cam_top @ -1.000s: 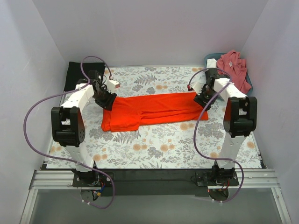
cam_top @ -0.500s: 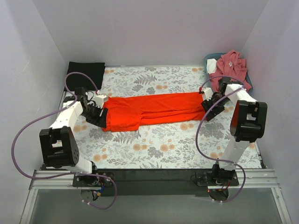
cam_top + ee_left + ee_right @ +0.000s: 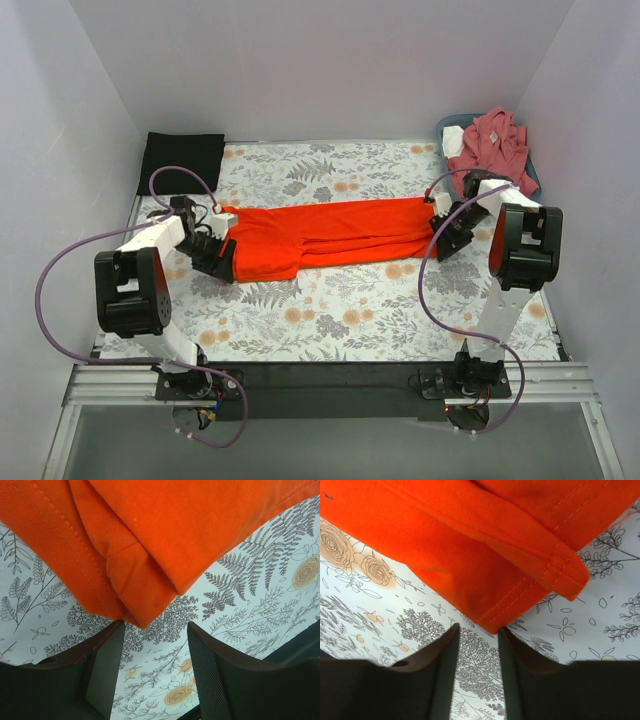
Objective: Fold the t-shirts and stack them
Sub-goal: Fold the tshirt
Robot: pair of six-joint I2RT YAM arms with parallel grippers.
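The orange-red t-shirt lies folded into a long strip across the middle of the floral table cover. My left gripper sits at the strip's near-left corner, open, with that corner just ahead of the fingertips. My right gripper sits at the strip's near-right corner, open, with the hemmed corner just ahead of its fingertips. A black folded t-shirt lies at the far left. A dusty-pink t-shirt is heaped in the basket at the far right.
The blue-grey basket stands at the far right corner against the wall. White walls close in the table on three sides. The floral cover is bare in front of the strip.
Both arms have moved toward the near side and come down to the ends of the orange-red strip. The left gripper moved from the far-left edge to the near-left corner. The shirt has not moved.
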